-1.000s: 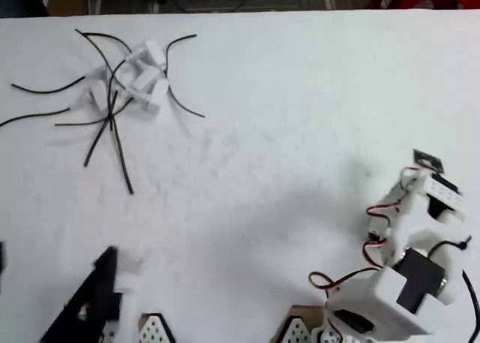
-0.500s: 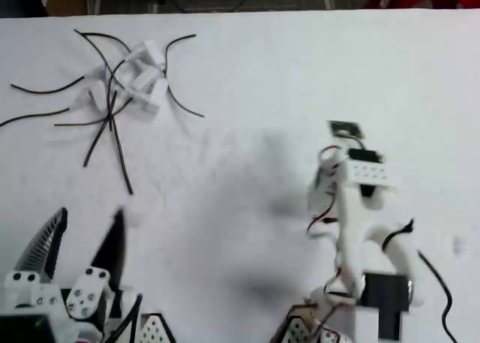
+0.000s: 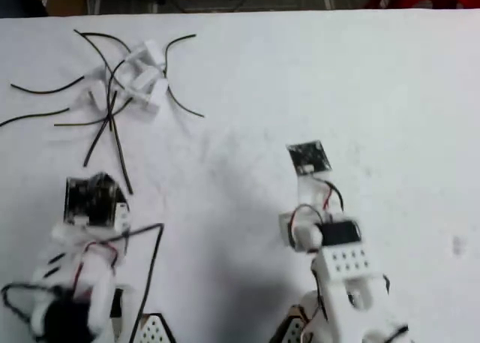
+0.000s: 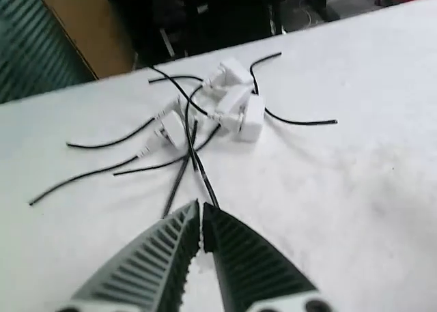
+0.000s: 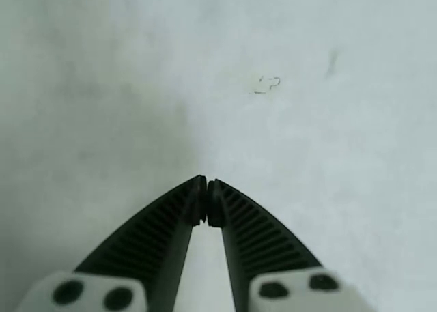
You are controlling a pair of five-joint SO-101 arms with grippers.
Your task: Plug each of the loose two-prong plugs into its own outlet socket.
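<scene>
I'm looking at a plain white table (image 3: pixel 315 73). Over at the far left there's a little heap of white plugs (image 3: pixel 144 76) bunched up and touching, with thin black wires (image 3: pixel 105 129) sprawling out across the top around them. There's also a tiny squiggly mark (image 5: pixel 266 84) on the surface.

The white bench (image 3: pixel 390 80) lies beneath the right jaws, with a small squiggly mark (image 5: pixel 266 85) on it just ahead of them. Far beyond the left jaws, a brown panel (image 4: pixel 82 25) stands beside teal slats (image 4: pixel 27 46).
</scene>
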